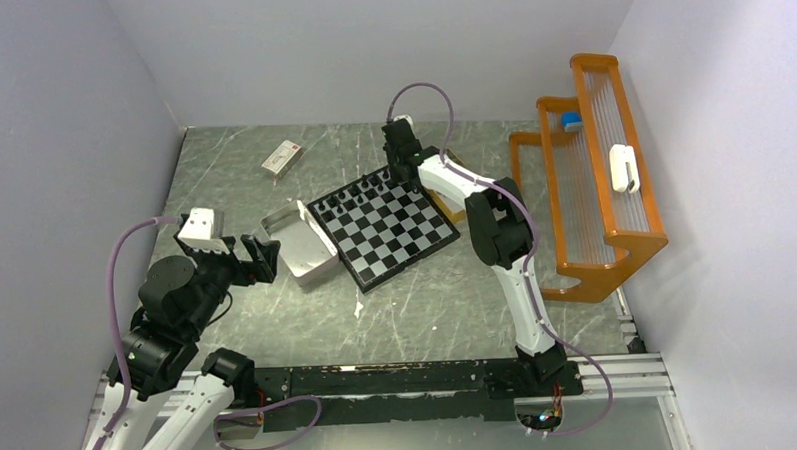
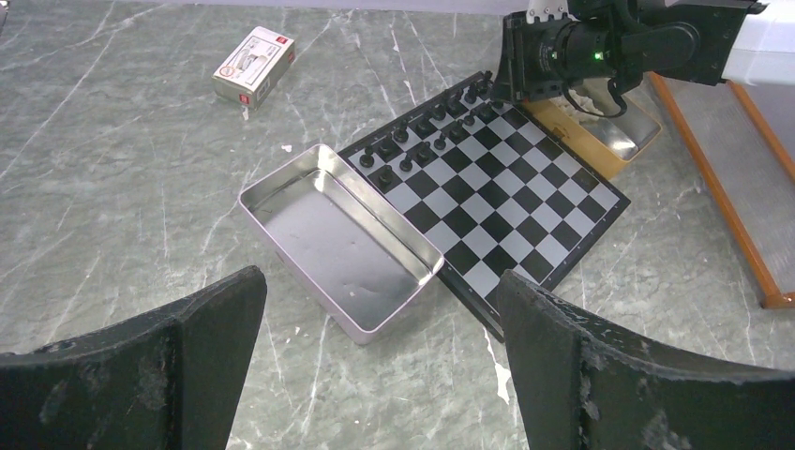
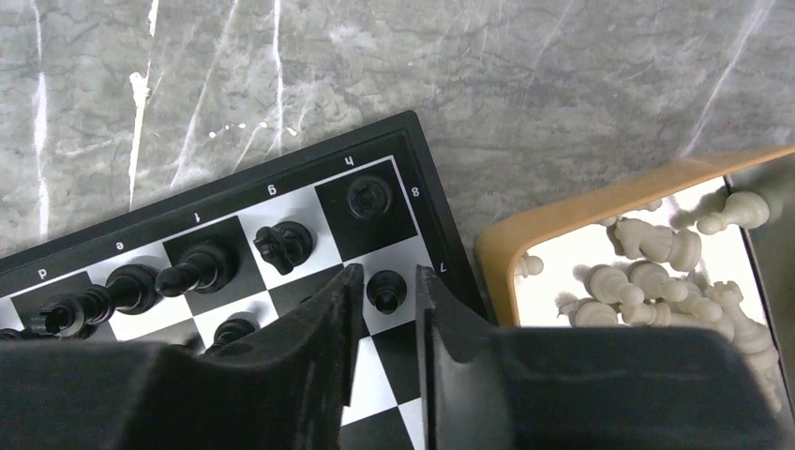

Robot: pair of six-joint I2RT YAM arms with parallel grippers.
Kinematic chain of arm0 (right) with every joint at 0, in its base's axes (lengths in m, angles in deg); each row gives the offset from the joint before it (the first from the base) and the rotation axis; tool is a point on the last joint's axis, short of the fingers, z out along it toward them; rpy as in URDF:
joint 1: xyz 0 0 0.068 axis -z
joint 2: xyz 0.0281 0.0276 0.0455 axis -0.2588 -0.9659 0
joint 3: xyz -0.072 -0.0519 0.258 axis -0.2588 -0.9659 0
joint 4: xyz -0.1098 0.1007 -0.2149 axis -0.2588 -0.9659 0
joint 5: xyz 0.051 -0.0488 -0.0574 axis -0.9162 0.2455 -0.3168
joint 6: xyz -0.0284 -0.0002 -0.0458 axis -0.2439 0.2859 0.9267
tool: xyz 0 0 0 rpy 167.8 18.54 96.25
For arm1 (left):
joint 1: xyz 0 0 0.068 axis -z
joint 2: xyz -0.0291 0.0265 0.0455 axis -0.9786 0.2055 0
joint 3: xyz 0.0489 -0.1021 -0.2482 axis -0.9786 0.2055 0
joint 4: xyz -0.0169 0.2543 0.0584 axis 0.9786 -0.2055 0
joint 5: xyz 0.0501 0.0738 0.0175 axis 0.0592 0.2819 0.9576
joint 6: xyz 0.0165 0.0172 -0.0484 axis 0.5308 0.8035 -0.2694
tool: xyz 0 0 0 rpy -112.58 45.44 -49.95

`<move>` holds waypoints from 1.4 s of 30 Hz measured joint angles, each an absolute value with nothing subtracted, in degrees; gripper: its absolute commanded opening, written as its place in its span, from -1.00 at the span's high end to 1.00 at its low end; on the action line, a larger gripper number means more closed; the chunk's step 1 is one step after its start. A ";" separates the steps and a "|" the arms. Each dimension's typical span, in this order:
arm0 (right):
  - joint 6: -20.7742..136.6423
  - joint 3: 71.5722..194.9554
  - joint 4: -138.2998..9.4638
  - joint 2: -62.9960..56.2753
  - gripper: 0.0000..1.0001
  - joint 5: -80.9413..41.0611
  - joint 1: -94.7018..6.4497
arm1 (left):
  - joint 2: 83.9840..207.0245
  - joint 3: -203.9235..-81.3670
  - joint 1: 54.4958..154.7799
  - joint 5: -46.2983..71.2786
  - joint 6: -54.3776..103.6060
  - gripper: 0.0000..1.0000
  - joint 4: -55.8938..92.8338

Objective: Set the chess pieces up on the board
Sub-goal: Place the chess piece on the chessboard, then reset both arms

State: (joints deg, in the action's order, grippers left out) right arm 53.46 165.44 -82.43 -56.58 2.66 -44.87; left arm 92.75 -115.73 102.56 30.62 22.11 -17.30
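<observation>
The board (image 1: 395,230) lies at the table's middle, turned diagonally. Several black chess pieces (image 1: 363,193) stand in two rows along its far edge; they also show in the left wrist view (image 2: 422,141). My right gripper (image 3: 387,272) is at the board's far right corner (image 3: 412,141), slightly open. Its fingers straddle a black pawn (image 3: 386,291) that stands on a white square, with thin gaps on both sides. Cream-white pieces (image 3: 647,272) lie in a tan tray (image 3: 562,216) beside the board. My left gripper (image 2: 380,281) is wide open and empty, left of the board.
An open silver tin (image 1: 295,244) sits against the board's left edge, empty in the left wrist view (image 2: 337,234). A small white box (image 1: 282,157) lies at the back left. An orange rack (image 1: 593,188) stands at the right wall.
</observation>
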 measured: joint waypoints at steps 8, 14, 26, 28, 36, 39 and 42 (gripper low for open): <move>53.55 168.81 -83.02 -56.56 0.11 2.16 -44.82 | 92.75 -115.71 102.56 30.62 22.13 -0.94 -17.30; 53.63 168.76 -85.17 -53.91 -0.30 1.81 -44.74 | 92.95 -115.71 102.56 30.62 22.13 -0.95 -17.30; 52.06 145.05 -84.99 -17.89 -1.00 -4.55 -44.60 | 99.00 -115.67 102.56 28.41 22.09 -0.94 -16.45; 51.51 139.39 -84.84 -10.09 -1.00 -5.95 -44.60 | 101.80 -116.63 102.56 27.04 21.82 -0.95 -16.87; 48.59 119.01 -85.08 19.85 -1.00 -13.62 -44.56 | 111.22 -125.74 102.50 19.41 20.31 -0.95 -18.29; 45.50 114.27 -85.69 29.95 -1.00 -15.06 -44.58 | 110.81 -126.35 102.41 14.66 19.64 -0.95 -17.37; 42.12 111.12 -88.27 37.41 -1.00 -15.37 -44.58 | 108.86 -125.46 102.34 10.27 18.37 -0.95 -15.21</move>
State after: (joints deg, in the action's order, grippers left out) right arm 42.12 111.12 -88.27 37.41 -15.37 -44.58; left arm 108.86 -125.46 102.34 10.27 18.37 -15.21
